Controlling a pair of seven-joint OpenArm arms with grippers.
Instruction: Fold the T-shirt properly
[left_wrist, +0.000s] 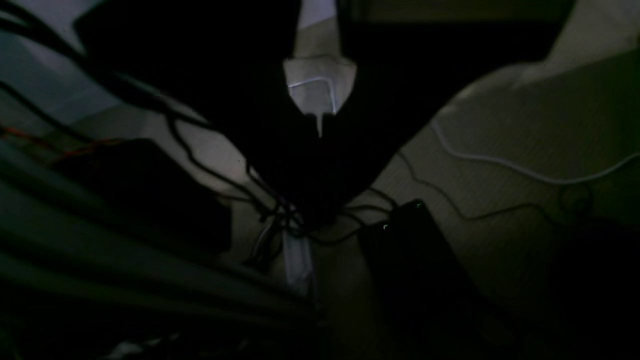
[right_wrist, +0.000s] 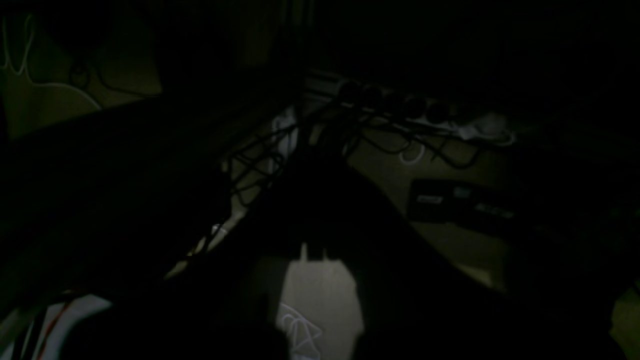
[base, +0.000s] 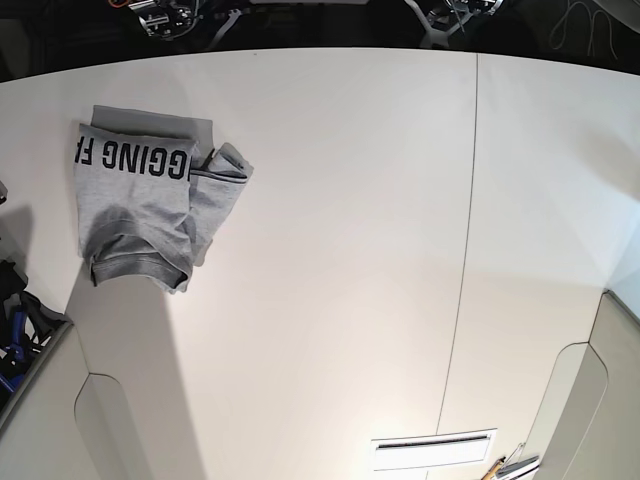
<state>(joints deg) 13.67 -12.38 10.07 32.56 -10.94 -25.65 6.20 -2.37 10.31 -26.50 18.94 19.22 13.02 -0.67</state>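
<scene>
The light grey T-shirt (base: 140, 205) lies in a compact, roughly folded bundle at the far left of the white table (base: 340, 260). Black block lettering shows along its upper edge, and a bunched flap (base: 222, 168) sticks out to its right. Neither gripper shows in the base view. Both wrist views are very dark and look down at floor and cables, away from the shirt. The left gripper (left_wrist: 320, 150) and the right gripper (right_wrist: 315, 240) are only black silhouettes, and how their jaws stand is not readable. Nothing shows in either one.
The arm mounts (base: 165, 15) (base: 450, 12) sit beyond the table's far edge. A seam (base: 470, 200) runs down the table right of centre. A white slotted plate (base: 432, 450) lies near the front edge. Cables (left_wrist: 500, 165) and a dark box (left_wrist: 410, 250) lie on the floor.
</scene>
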